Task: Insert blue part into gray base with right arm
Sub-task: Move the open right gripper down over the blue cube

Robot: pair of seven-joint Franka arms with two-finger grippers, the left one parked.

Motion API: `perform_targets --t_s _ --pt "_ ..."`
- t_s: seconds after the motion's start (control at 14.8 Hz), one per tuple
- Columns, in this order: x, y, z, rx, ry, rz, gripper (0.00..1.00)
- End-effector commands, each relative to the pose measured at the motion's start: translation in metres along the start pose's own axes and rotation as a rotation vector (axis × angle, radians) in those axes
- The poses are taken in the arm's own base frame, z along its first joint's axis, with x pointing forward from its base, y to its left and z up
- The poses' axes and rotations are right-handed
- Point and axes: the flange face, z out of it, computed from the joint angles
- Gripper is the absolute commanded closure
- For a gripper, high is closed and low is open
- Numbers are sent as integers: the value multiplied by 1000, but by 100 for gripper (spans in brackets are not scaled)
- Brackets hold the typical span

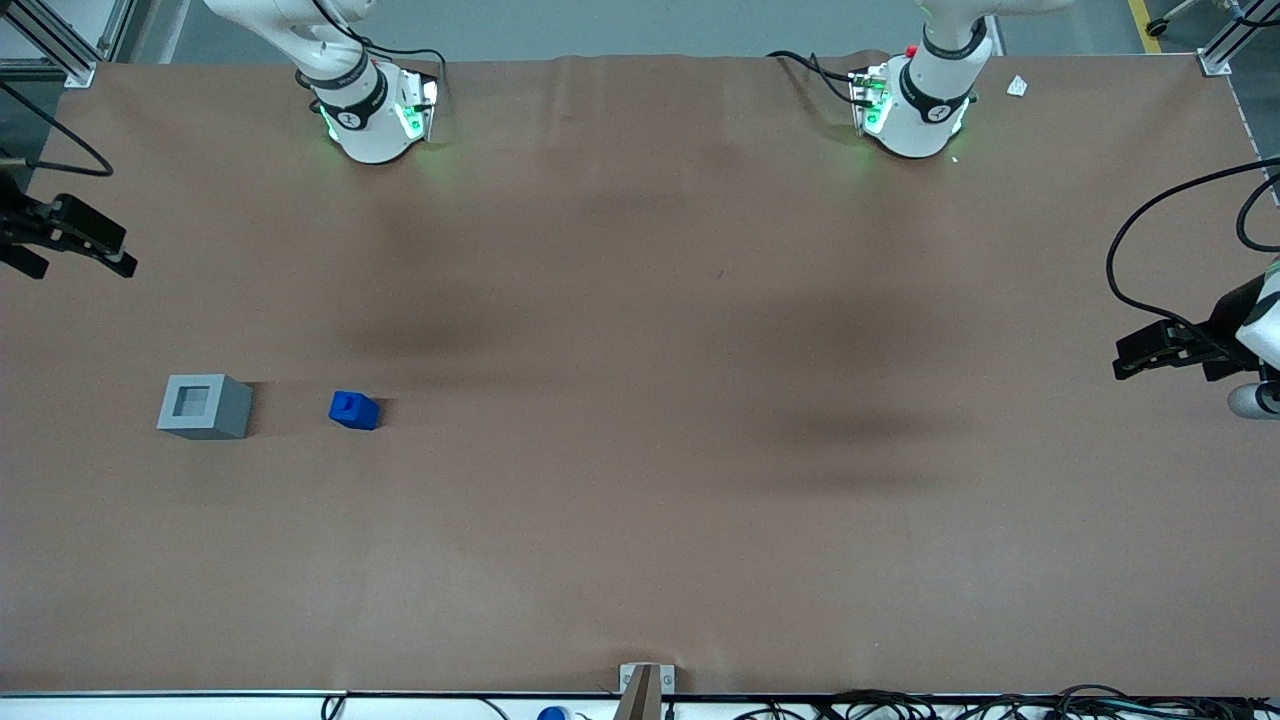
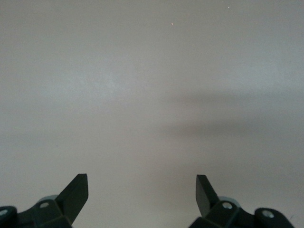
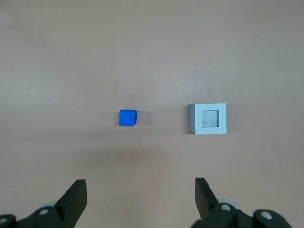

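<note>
The blue part (image 1: 353, 410) (image 3: 127, 118) stands on the brown table with its stud up. Beside it, toward the working arm's end, sits the gray base (image 1: 205, 406) (image 3: 209, 119) with its square recess facing up; a gap of about one base width separates them. My right gripper (image 1: 118, 258) (image 3: 140, 183) hangs at the working arm's end of the table, farther from the front camera than the base and well above the surface. It is open, with nothing between its fingers. Both objects lie untouched ahead of it in the right wrist view.
The two arm bases (image 1: 370, 110) (image 1: 915, 100) stand at the table's edge farthest from the front camera. A metal bracket (image 1: 645, 685) and cables line the nearest edge. A small white scrap (image 1: 1017, 86) lies beside the parked arm's base.
</note>
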Motion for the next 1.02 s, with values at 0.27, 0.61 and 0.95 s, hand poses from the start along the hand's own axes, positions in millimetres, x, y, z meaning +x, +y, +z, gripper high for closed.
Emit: perform_targets --t_s 0.27,0.61,0.95 --pt "30 -12 64 -7 -87 17 0" --pt "45 -38 124 -14 -81 73 0" --pt "62 -51 194 -19 -84 82 0"
